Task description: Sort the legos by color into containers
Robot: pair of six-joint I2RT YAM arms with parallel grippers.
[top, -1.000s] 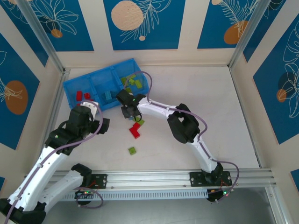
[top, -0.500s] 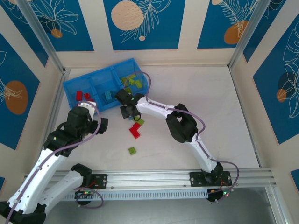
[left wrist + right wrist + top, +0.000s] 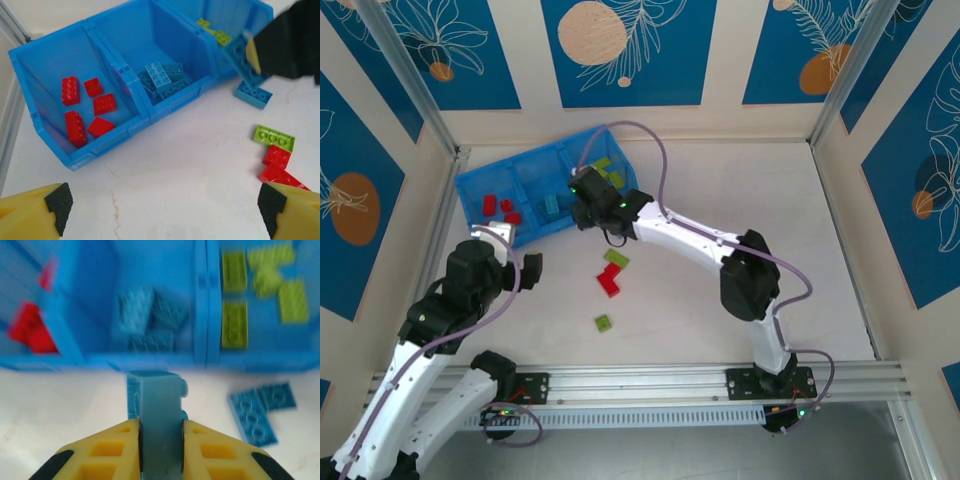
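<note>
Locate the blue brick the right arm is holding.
Right wrist view: the blue brick sits clamped in the right gripper, just short of the front wall of the bin, facing its middle compartment.

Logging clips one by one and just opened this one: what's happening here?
The right claw holds a light blue brick at the front edge of the blue bin, facing the middle compartment where blue bricks lie. The left claw hangs open over the table, holding nothing. A loose blue brick, two green bricks and two red bricks lie on the table.
</note>
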